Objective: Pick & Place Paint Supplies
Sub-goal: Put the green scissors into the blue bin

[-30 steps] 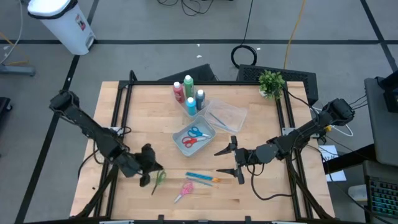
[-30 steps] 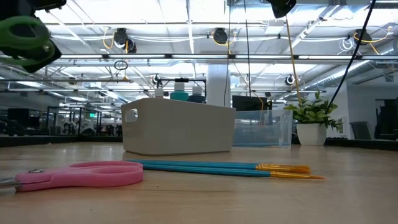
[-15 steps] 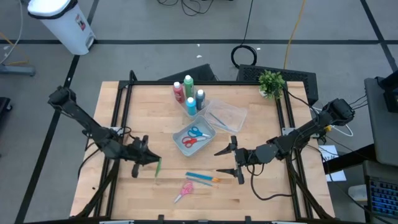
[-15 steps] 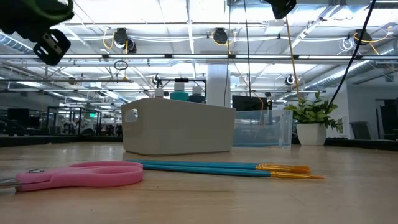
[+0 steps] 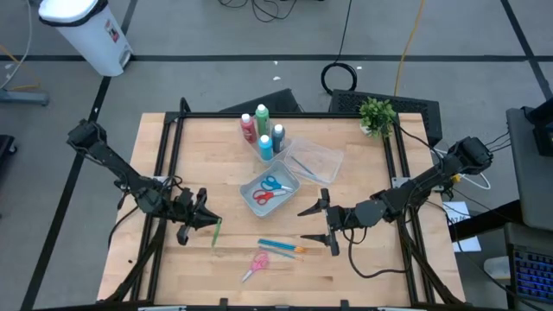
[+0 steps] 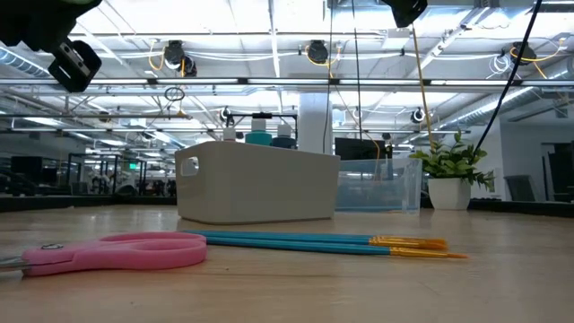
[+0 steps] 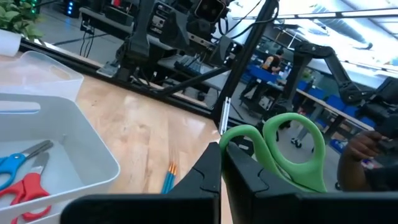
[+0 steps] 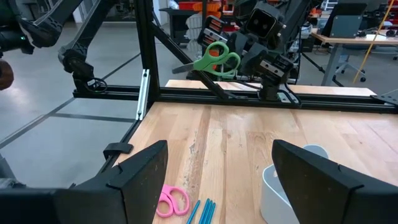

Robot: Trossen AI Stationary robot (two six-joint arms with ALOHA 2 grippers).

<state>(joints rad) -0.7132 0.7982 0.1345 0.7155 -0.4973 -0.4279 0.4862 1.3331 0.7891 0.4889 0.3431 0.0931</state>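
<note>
Green scissors [image 7: 292, 152] between left jaws

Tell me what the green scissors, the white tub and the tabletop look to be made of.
Green scissors, held in the shut left gripper: glossy moulded plastic handles, grey metal-looking blades. White tub: probably matte plastic, with smooth rounded walls. Tabletop: light wood planks with visible grain and seams, seemingly sealed.

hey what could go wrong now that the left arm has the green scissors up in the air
The left gripper pinches the green scissors with shut jaws by a handle loop, blades sticking out, so they could swivel or slip. The white bin already holds red and blue scissors, so a drop may land crooked. The open right gripper waits close beside that bin.
</note>
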